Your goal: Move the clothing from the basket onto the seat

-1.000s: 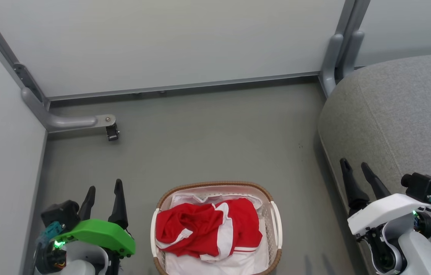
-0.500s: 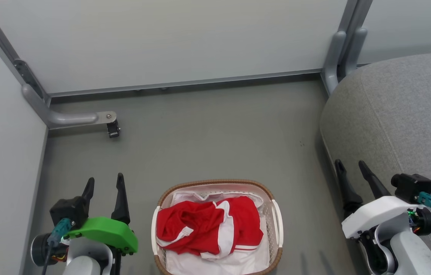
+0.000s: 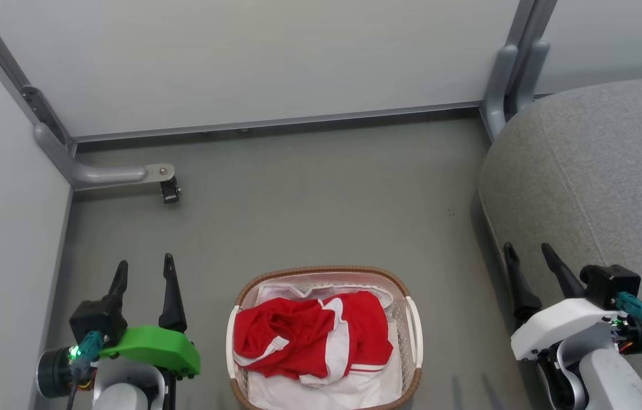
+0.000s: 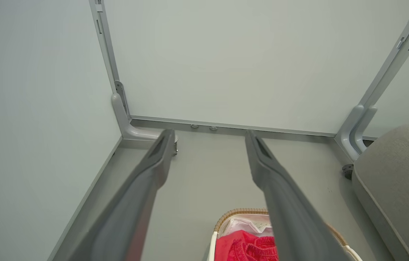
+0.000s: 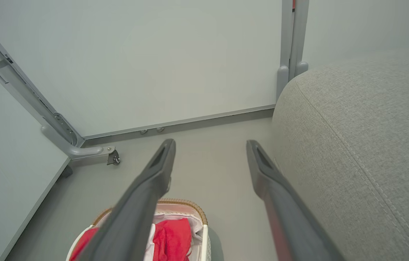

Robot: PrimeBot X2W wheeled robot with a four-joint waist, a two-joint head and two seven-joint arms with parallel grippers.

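Note:
Red clothing with white stripes lies bunched in the white basket with a brown rim, on the floor at the bottom centre of the head view, on top of a white cloth. My left gripper hangs open and empty to the basket's left. To its right my right gripper is open and empty, beside the grey seat. The left wrist view shows the open left gripper, the red clothing and the seat. Open too in the right wrist view is the right gripper, above the clothing and basket.
Pale partition walls on grey metal frames close the floor at the back and left. A frame foot with a small caster juts out at the left. A double post stands at the back beside the seat. Open grey floor lies beyond the basket.
The head camera has shifted slightly. Both grippers stay open; the left one has edged up the picture and to the left. The clothing and basket are unmoved.

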